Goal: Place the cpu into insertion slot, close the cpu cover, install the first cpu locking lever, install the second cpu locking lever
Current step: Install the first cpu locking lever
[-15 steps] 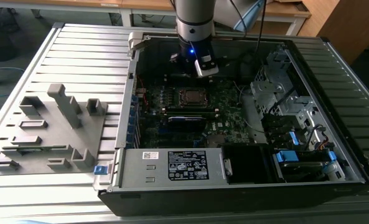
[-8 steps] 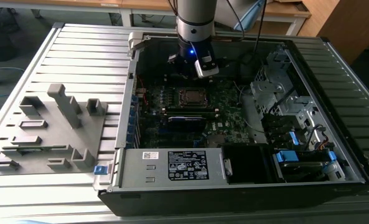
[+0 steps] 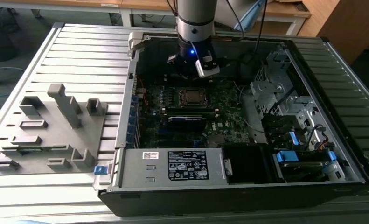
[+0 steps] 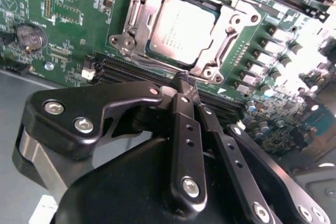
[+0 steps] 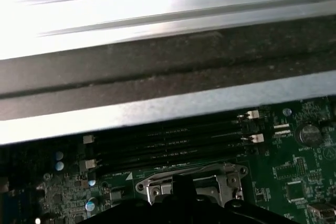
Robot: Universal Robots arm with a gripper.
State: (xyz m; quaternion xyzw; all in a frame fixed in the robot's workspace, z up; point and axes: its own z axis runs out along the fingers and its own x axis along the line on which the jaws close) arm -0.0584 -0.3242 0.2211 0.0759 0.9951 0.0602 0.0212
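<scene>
The cpu [image 4: 181, 27] lies flat in its socket on the green motherboard, its dull silver top showing; in the exterior view the cpu [image 3: 191, 96] sits mid-board. The cpu cover [image 4: 233, 22] lies down over it, its silvery frame around the chip's edges, and the cover's [image 5: 195, 181] edge also shows in the first wrist view. A thin metal lever [image 4: 132, 22] runs along one side of the socket. My gripper [image 4: 184, 81] hangs just above the board beside the socket, over the memory slots, fingers pressed together with nothing between them. In the exterior view the gripper [image 3: 185, 74] is just behind the socket.
The open computer case [image 3: 128, 154] lies on a slatted metal table. Black memory slots [image 5: 168, 142] run between the socket and the case wall. A power supply [image 3: 171, 165] fills the front, drive cages [image 3: 277, 93] stand at the exterior view's right, and a grey fixture block [image 3: 53, 126] at its left.
</scene>
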